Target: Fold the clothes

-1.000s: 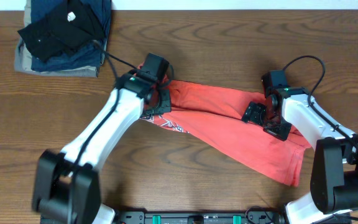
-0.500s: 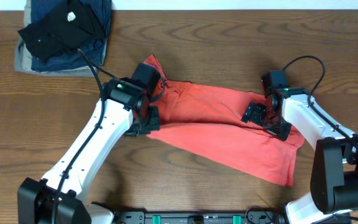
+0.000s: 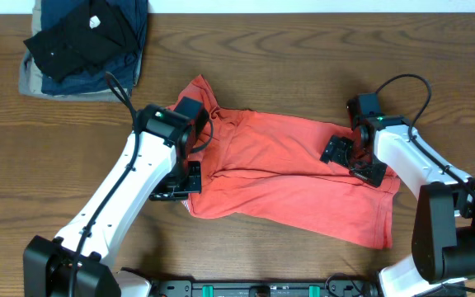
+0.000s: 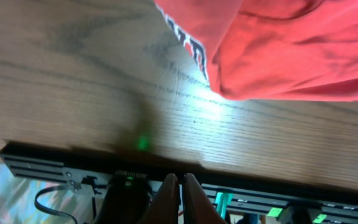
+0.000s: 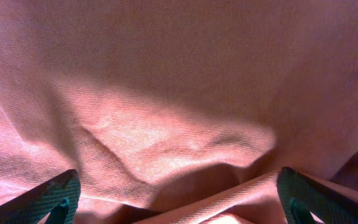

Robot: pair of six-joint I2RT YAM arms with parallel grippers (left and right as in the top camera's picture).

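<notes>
Left gripper (image 3: 181, 183): jaws fully closed, fingertips pressed together in the left wrist view (image 4: 178, 186). No cloth shows between the tips there. From overhead it sits at the near left corner of the T-shirt (image 3: 287, 177); contact with the cloth cannot be confirmed. Behind the fingertips, the wrist view shows the black rail (image 4: 55, 163) along the near table edge.

Right gripper (image 3: 353, 161): jaws spread wide, positioned over the right part of the T-shirt. In the right wrist view (image 5: 179, 205) the two fingers stand at opposite lower corners, with wrinkled orange-red cloth filling the space between and beyond them.

T-shirt: lies loosely bunched across the middle of the wooden table (image 3: 303, 58), long axis running left to right. One corner points toward the far left. Dark-and-white lettering (image 4: 190, 46) shows along one edge in the left wrist view.

Stack of folded garments (image 3: 85, 45): black on navy on khaki, at the far left corner, well apart from the T-shirt.
</notes>
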